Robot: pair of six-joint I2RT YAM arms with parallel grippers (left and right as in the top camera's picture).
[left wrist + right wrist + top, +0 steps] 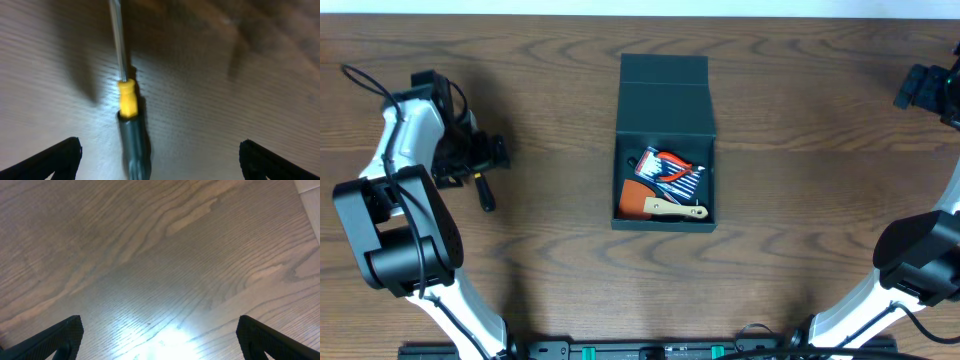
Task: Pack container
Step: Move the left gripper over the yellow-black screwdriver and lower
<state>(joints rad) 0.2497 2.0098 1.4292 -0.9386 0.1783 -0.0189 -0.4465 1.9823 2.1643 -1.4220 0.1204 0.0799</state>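
Observation:
The dark teal-green container stands open at the table's centre, its flap lid laid back on the far side. Inside lie a blue-and-white striped packet with a red-orange tool on it, an orange piece and a wooden-handled tool. A screwdriver lies on the table at the left. The left wrist view shows its metal shaft, yellow collar and grey handle. My left gripper is open and hovers over the screwdriver, with the handle between the fingers and not touching them. My right gripper is open and empty at the far right.
The wooden table is bare under the right gripper. The table's far edge meets a pale strip at the right. Both arm bases stand at the near corners.

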